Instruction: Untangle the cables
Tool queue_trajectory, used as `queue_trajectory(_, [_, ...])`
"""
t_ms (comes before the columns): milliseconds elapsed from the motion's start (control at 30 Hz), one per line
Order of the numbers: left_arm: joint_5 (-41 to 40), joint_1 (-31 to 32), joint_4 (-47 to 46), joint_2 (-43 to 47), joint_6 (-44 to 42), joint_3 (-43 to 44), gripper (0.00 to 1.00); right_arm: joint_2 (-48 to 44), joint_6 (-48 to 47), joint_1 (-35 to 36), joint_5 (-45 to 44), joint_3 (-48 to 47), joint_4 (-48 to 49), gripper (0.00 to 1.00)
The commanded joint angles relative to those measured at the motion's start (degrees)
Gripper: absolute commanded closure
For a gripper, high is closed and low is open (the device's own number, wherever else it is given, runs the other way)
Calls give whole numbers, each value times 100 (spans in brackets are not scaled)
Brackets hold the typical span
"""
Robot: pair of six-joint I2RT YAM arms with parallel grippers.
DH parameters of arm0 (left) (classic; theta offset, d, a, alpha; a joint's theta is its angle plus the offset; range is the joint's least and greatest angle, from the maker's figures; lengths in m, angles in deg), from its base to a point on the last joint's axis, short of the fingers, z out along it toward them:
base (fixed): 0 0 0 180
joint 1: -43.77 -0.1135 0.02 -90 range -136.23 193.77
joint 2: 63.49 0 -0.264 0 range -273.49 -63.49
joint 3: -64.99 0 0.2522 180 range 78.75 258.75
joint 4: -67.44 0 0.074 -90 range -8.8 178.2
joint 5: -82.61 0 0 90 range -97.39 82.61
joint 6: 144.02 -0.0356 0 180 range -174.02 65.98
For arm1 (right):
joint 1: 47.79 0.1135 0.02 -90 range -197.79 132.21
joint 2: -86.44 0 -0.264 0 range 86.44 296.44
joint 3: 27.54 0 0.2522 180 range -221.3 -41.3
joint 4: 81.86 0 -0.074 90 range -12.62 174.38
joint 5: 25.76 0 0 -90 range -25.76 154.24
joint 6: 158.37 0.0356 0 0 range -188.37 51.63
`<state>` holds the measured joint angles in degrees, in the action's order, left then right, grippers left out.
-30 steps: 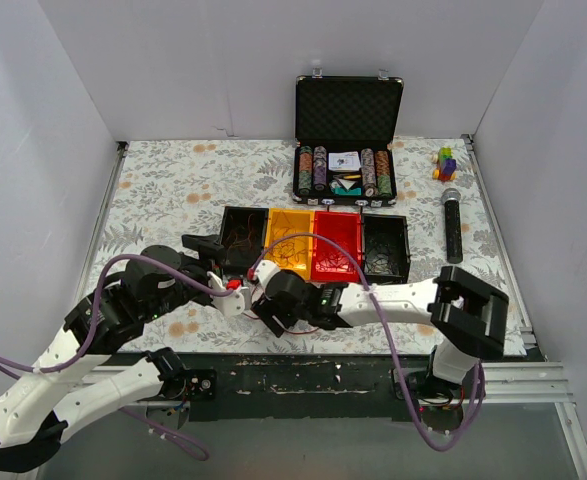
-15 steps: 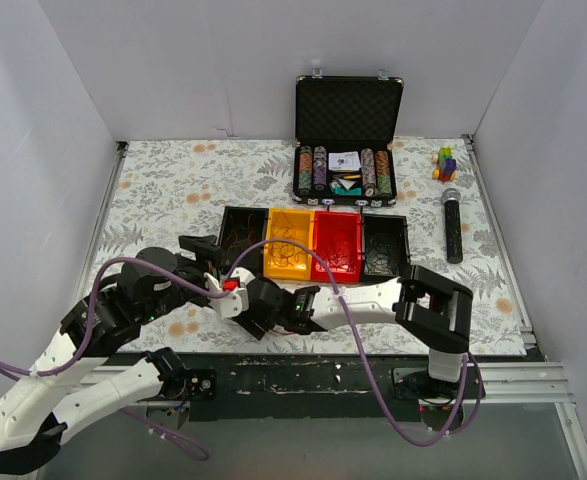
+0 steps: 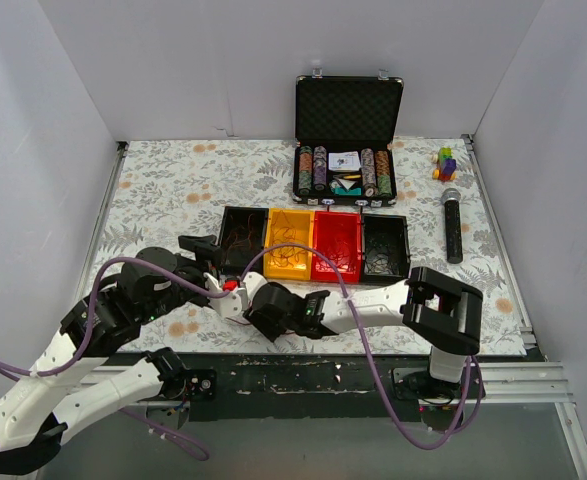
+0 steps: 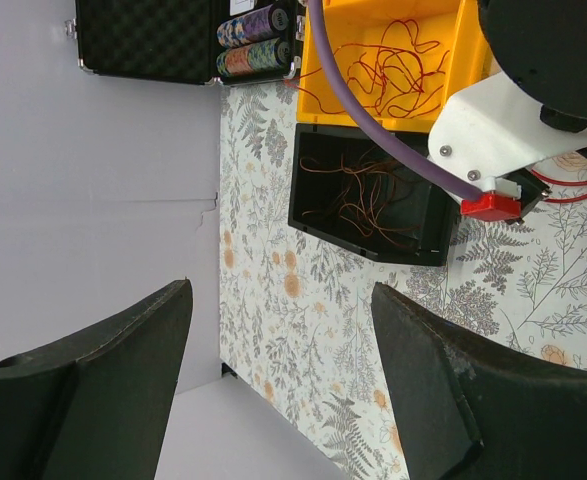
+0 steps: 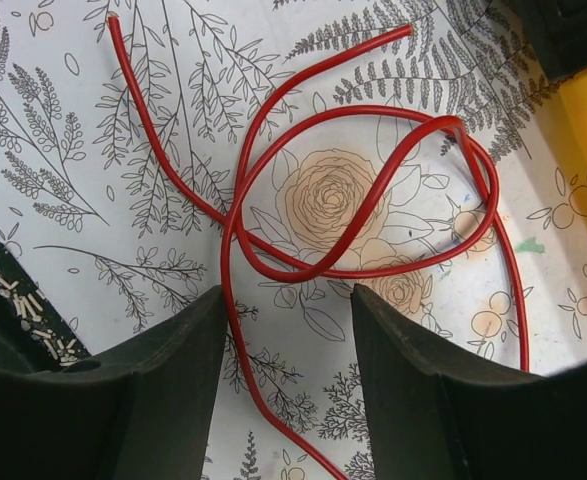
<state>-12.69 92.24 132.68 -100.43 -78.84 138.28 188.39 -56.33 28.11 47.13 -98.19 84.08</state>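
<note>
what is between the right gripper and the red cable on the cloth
Nothing visible. In the right wrist view the red cable lies looped on the floral cloth straight ahead of the open right gripper, with no other thing across the gap between its fingers.

The top camera sits high behind the arms and looks down and forward over the whole table [image 3: 163,190] to the far wall. The left wrist camera, rolled sideways, looks low past the left gripper [image 4: 280,300] toward the far side. It shares the black bin [image 4: 373,205], yellow bin [image 4: 393,50] and chip case [image 4: 143,40] with the top view. The right wrist camera looks straight down past the right gripper [image 5: 288,300], very near the table and the red cables [image 5: 371,195].
</note>
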Motion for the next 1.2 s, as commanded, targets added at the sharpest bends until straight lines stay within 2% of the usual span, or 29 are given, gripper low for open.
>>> queue_trajectory(0, [64, -39, 90, 21, 12, 164, 28, -79, 19, 4, 198, 186, 293, 42])
queue_trajectory(333, [90, -65, 151, 12, 12, 200, 28, -369, -553, 13, 93, 90, 258, 46])
queue_trajectory(433, [82, -74, 178, 12, 12, 226, 28, -334, -614, 83, -55, -51, 39, 48])
queue_trajectory(533, [82, -92, 257, 12, 21, 287, 28, -684, -649, 223, -118, 54, -225, 48])
queue_trajectory(800, [99, -109, 283, 47, 38, 261, 28, -1564, -1026, 513, -92, 20, -779, 38])
queue_trajectory(1000, [108, -136, 275, 30, 30, 331, 28, -1153, -1958, 488, 40, -410, -559, 33])
queue_trajectory(1167, [126, -180, 309, 4, 91, 507, 28, -554, -2117, 137, 549, -693, -472, 33])
